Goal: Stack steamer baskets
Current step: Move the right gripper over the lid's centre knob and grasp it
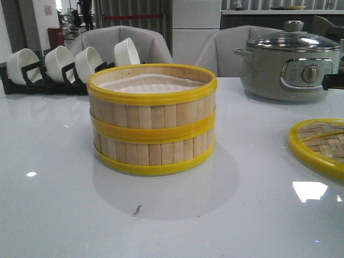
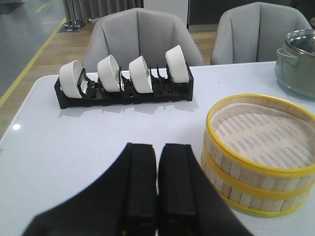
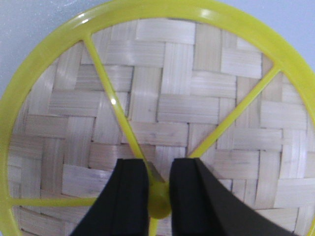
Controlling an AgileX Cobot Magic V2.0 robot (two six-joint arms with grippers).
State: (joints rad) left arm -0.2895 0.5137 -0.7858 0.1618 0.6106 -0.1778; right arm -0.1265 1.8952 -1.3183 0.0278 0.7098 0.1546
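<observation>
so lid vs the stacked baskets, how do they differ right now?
The lid is a flat woven disc crossed by yellow spokes; the stacked baskets are upright slat-walled rings, open on top. The lid lies alone at the table's right edge; the baskets stand mid-table, one on the other. The right gripper straddles the lid's hub; the left gripper sits beside the baskets, touching nothing. Both are yellow-rimmed bamboo.

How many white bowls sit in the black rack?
4, side by side along the rack at the table's far left: bowl one, two, three, four. None look hidden.
</observation>
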